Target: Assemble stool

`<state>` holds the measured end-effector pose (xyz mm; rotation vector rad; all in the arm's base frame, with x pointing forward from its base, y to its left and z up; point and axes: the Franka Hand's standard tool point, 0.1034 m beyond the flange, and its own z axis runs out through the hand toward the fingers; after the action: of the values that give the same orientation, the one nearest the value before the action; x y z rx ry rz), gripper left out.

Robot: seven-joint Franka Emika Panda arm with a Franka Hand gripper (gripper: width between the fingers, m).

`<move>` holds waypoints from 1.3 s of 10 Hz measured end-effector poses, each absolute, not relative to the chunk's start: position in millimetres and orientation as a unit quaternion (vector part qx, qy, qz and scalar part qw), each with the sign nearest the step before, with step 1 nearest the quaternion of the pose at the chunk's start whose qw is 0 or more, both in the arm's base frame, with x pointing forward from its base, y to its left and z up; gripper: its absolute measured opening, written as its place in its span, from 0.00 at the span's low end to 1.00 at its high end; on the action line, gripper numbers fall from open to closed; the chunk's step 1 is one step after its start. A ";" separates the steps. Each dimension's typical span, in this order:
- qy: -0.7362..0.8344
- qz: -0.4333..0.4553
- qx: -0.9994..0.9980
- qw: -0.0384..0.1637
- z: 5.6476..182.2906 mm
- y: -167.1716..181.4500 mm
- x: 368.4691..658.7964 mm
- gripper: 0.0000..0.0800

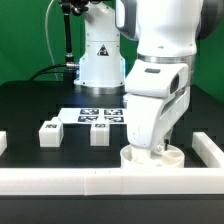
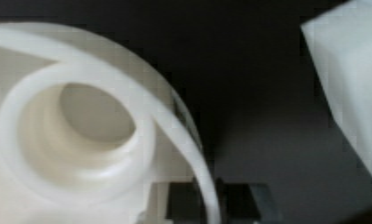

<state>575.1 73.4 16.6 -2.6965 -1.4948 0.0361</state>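
Observation:
The stool's white round seat [image 1: 138,158] lies on the black table just behind the front rail. My gripper [image 1: 160,149] reaches down onto it from above, its tips hidden behind the seat's edge. In the wrist view the seat [image 2: 76,120] shows a round hollow and a thin raised rim. That rim runs between the two dark fingers of my gripper [image 2: 213,196], which is shut on it. Two short blocky legs [image 1: 50,131] [image 1: 99,132] with square tags stand apart on the exterior view's left.
The marker board [image 1: 95,114] lies flat behind the legs. A long white rail [image 1: 90,182] borders the front, with a side piece [image 1: 206,150] on the exterior view's right. A white block [image 2: 352,90] lies beside the seat. The robot's base [image 1: 100,60] stands at the back.

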 end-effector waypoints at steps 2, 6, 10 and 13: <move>-0.474 0.011 -0.880 0.028 17.8 85.9 575.9 0.04; -0.469 0.010 -0.882 0.028 17.5 95.4 576.3 0.04; -0.469 0.010 -0.883 0.028 17.3 95.3 576.0 0.30; -0.465 0.007 -0.885 0.025 24.7 93.1 575.7 0.71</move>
<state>575.7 93.1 24.7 -2.7381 -1.4370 0.0217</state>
